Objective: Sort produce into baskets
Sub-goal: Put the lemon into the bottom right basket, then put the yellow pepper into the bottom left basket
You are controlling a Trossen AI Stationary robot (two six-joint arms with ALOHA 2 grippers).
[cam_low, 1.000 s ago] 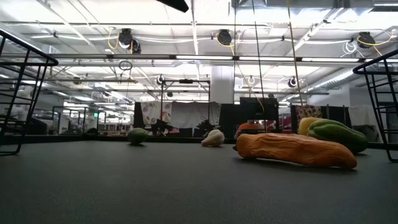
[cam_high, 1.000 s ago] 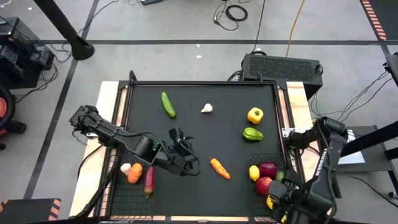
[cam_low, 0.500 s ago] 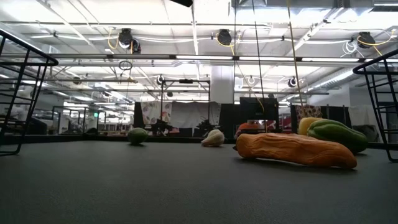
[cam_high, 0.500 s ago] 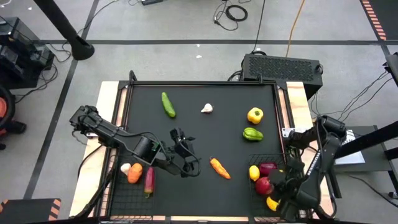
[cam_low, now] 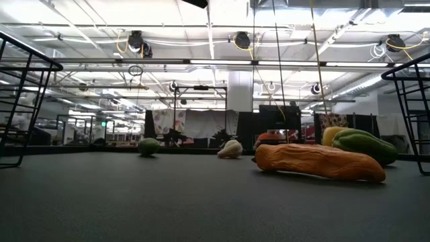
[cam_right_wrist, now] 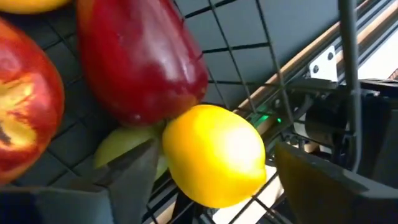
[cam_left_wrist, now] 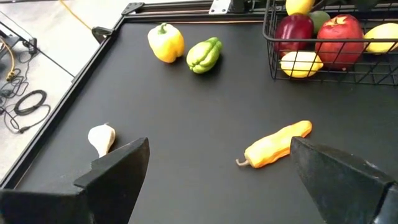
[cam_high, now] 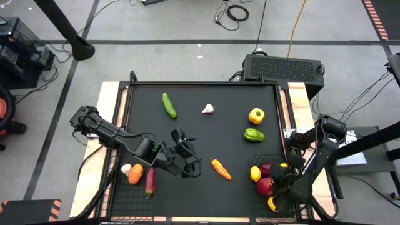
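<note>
Since earlier, right gripper is advancing over the right basket, fingers parting around a smooth, rigid, light lemon lying inside; grasp across its middle.

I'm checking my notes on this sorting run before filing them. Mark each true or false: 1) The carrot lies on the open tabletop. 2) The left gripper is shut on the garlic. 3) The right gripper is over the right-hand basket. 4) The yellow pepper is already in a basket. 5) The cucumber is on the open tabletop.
1) True: the carrot lies loose on the black tabletop.
2) False: the left gripper is open and empty; the garlic lies apart from it.
3) True: the right gripper is over the right-hand basket.
4) False: the yellow pepper is on the tabletop beside the green pepper.
5) True: the cucumber lies there.
</note>
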